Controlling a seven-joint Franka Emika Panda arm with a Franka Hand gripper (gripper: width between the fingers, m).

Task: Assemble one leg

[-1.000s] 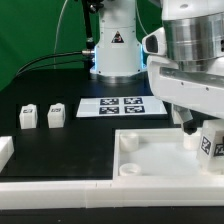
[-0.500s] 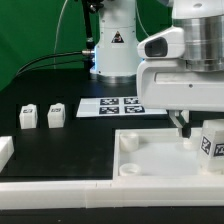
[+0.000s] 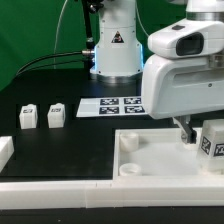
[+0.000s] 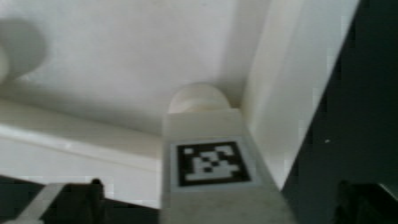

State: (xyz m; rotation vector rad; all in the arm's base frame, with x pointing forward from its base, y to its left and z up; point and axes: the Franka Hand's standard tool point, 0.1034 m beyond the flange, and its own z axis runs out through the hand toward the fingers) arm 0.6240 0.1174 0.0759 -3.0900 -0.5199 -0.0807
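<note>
Leg (image 3: 212, 141) upright in a corner of the white tray (image 3: 160, 158), gripper (image 4: 231, 192) spread around it.

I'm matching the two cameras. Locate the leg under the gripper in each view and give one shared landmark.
Exterior view: the leg stands at the exterior view's right edge, on the white tray.
Wrist view: the leg is central, marker toward the camera, against the tray's wall.
Shared landmark: the white tray.
</note>
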